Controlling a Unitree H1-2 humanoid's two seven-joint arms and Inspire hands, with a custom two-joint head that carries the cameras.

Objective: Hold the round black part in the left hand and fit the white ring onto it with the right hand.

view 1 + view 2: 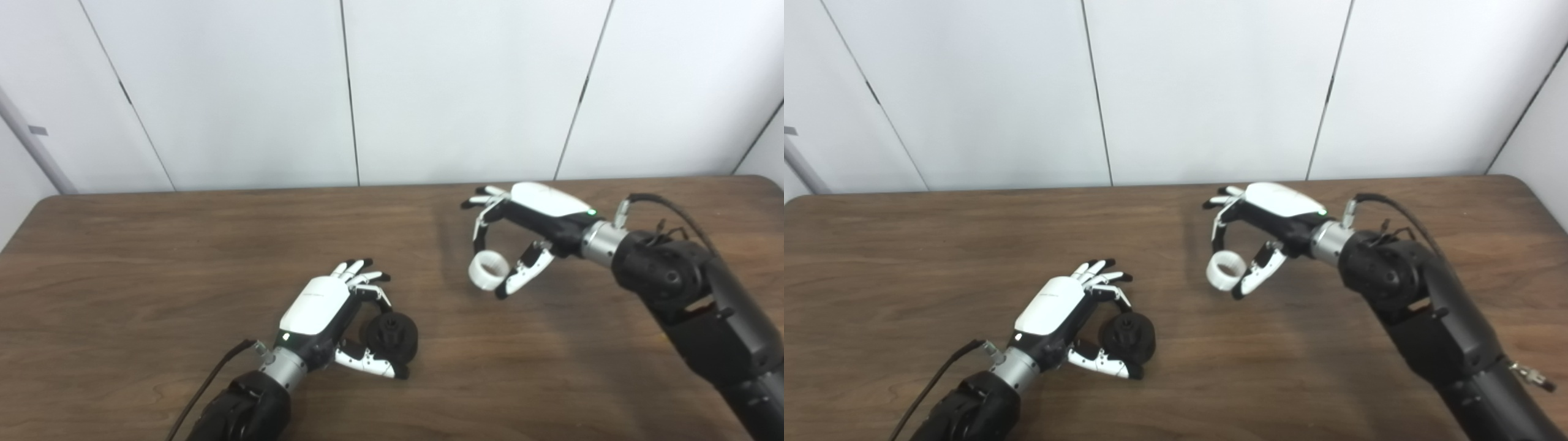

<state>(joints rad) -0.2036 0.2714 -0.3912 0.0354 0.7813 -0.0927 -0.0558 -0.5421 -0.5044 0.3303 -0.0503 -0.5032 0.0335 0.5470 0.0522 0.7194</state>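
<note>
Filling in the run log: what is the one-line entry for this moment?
left hand: shut on black part | right hand: shut on white ring | parts apart | ring not fitted

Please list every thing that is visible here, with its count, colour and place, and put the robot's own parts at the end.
ring: one, white, held between the right hand's fingers and thumb, low at the table
round part: one, black, in the left hand's grasp, low over the table, near side
table: one, dark brown wood, fills the lower picture
wall: white panels with dark seams, behind the table
left hand: one, white and black, near centre-left
right hand: one, white and black, centre-right, low at the table
</note>
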